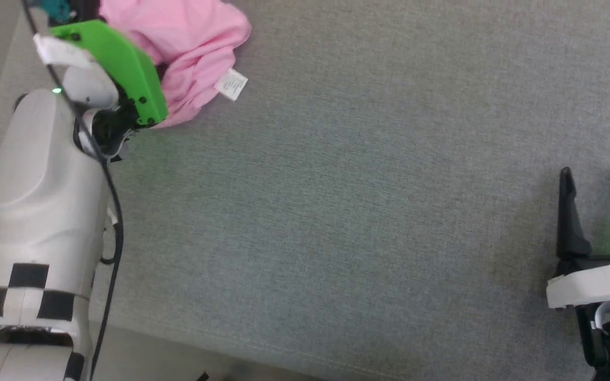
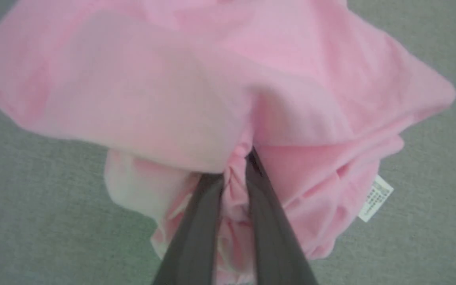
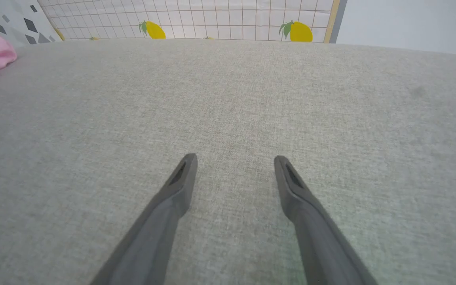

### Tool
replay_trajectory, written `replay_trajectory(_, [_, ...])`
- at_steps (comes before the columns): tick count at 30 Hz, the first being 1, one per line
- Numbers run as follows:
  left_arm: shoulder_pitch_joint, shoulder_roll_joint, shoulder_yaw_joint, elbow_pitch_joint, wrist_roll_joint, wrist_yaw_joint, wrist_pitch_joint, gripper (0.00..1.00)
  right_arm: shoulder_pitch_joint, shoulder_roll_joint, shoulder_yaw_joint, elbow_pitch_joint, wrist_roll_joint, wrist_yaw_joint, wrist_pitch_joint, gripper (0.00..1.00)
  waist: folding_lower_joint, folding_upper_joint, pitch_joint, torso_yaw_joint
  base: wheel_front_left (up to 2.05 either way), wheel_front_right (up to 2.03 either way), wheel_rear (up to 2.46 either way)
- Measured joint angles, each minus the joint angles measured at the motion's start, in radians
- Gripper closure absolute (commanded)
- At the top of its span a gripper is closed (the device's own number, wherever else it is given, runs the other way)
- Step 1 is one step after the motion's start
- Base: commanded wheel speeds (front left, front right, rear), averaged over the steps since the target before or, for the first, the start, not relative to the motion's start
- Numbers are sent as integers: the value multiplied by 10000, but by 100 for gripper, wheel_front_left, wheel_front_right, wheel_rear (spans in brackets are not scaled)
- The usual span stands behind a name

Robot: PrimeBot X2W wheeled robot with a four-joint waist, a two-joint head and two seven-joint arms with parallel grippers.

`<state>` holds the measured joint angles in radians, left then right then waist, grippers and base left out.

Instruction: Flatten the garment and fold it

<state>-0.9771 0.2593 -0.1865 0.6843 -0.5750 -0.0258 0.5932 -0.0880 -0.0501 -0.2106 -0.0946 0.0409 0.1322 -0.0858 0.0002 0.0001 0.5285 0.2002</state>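
Grey tabletop (image 1: 363, 211): the garment (image 2: 152, 99) is clamped by the left pincer (image 2: 234, 168), right pincer (image 3: 236, 160) spread apart; cloth should be drawn out slowly.

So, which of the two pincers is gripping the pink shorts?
The left pincer: it is closed on a gather of the pink shorts. The right pincer stands open, apart from them.

pink shorts (image 1: 188, 32), crumpled in a heap

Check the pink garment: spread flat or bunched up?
Bunched up: the pink garment lies heaped in folds, left gripper shut on a gathered ridge.
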Motion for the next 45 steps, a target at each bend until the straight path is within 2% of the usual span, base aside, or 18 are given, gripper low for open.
replay_trajectory(6, [-256, 539, -234, -282, 1032, -54, -2263, 100, 1, 2, 151, 671, 226, 0, -242, 0, 0, 0, -758, 68, 0, 0, 0])
replay_trajectory(11, [-1267, 533, -679, -554, 1461, -523, -3639, 100, 86, 2, 341, 1478, 598, 0, -571, 0, -1, 0, -1673, -33, 0, 0, 0])
replay_trajectory(12, [-1729, 366, -913, -602, 1429, -802, -4199, 100, 151, 4, 470, 1916, 779, 0, -746, 0, -1, 0, -2293, -169, 0, 0, 0])
replay_trajectory(19, [-1905, -742, -1898, -826, 483, -978, -4709, 100, 334, 2, 412, 2412, 943, 0, -999, 0, -2, 0, -3649, -734, 0, 0, 0])
replay_trajectory(22, [-1426, -1187, -2405, -999, -94, -980, -4899, 100, 364, 4, 391, 2497, 984, 0, -1041, 0, -2, 0, -4037, -1117, 0, 0, 0])
replay_trajectory(25, [-236, -1488, -2863, -1078, -533, -980, -5254, 100, 430, 6, 384, 2623, 1183, 0, -1083, 0, -2, 0, -4327, -1602, 0, 0, 0])
replay_trajectory(32, [2600, -1791, -3956, -249, -1037, -972, -5049, 100, 616, -4, 280, 2638, 1275, -2, -1091, 0, -2, 0, -4604, -2641, 0, 0, 0])
replay_trajectory(37, [3940, -1933, -4335, 656, -1622, -784, -3904, 100, 721, -4, 253, 2621, 1379, 0, -1093, 0, -2, 0, -4606, -3156, 0, 0, 0])
replay_trajectory(42, [4476, -2059, -4518, 1064, -2385, -293, -2263, 100, 846, -4, 270, 2629, 1471, -2, -1097, 0, -2, 0, -4564, -3255, 0, 0, 0])
replay_trajectory(43, [4467, -2069, -4495, 988, -2493, -230, -2123, 13, 847, -2, 280, 2629, 1488, 0, -1097, 0, -3, 0, -4573, -3229, 0, 0, 0])
replay_trajectory(44, [4454, -2077, -4454, 878, -2709, -153, -1877, 0, 848, -2, 286, 2629, 1503, 0, -1097, 0, -2, 0, -4589, -3181, 0, 0, 0])
replay_trajectory(45, [4449, -2079, -4428, 744, -2832, -130, -1666, 0, 848, -4, 297, 2631, 1521, 0, -1097, 0, -2, 0, -4610, -3122, 0, 0, 0])
